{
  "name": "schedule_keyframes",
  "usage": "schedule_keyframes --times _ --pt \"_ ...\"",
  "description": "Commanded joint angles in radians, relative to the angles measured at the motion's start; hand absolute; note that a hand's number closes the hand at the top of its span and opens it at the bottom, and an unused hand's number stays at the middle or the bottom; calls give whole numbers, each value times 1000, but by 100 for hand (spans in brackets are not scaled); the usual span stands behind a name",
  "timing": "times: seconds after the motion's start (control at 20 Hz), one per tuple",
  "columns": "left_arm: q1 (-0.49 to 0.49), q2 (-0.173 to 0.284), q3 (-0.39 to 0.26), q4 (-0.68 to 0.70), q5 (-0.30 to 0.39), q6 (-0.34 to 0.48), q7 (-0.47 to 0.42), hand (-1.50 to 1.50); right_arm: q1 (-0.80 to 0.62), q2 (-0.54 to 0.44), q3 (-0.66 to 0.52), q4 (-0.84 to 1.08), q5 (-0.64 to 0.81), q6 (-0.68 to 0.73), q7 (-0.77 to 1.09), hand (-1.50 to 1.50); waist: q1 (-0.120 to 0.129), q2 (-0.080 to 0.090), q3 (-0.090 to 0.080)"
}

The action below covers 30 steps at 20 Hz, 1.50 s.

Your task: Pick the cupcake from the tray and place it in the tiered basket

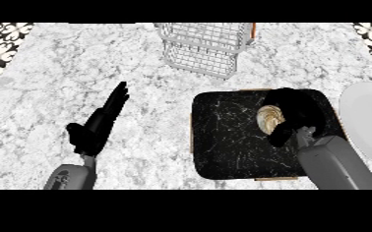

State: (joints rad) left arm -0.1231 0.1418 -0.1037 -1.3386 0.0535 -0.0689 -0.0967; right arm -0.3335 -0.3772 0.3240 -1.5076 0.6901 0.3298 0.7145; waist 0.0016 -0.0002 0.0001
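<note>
A cupcake (pixel 269 117) with pale swirled frosting sits on the right part of a black marbled tray (pixel 229 137). My right hand (pixel 298 112) is over the tray with its fingers and thumb curled round the cupcake, hiding its right side. The wire tiered basket (pixel 203 46) stands at the back of the counter, above the tray. On the left, away from the tray, my left hand (pixel 102 120) rests open with straight fingers pointing toward the back.
A white rounded object (pixel 357 115) shows at the right edge beside the tray. Pale marble counter (pixel 87 64) lies between my left hand and the basket. Patterned tile shows at both top corners.
</note>
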Motion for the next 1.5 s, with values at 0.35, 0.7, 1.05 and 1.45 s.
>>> schedule_keyframes --times 0.35,0.7,1.05,1.45 --pt "2 20 36 -40 7 -37 50 0 181 -188 -203 30 42 -86 -261 150 -14 -2 1" --pt "47 14 53 37 -5 -63 -76 0 127 -286 -348 124 48 -106 -392 150 -6 1 0" --pt "45 0 34 -37 -10 -39 10 0 35 -110 -493 -100 -217 -143 -345 150 -16 -7 -1" --pt "-40 -20 53 -25 -9 -24 52 0 -223 -99 -448 -249 -233 -62 -101 150 4 -1 -1"
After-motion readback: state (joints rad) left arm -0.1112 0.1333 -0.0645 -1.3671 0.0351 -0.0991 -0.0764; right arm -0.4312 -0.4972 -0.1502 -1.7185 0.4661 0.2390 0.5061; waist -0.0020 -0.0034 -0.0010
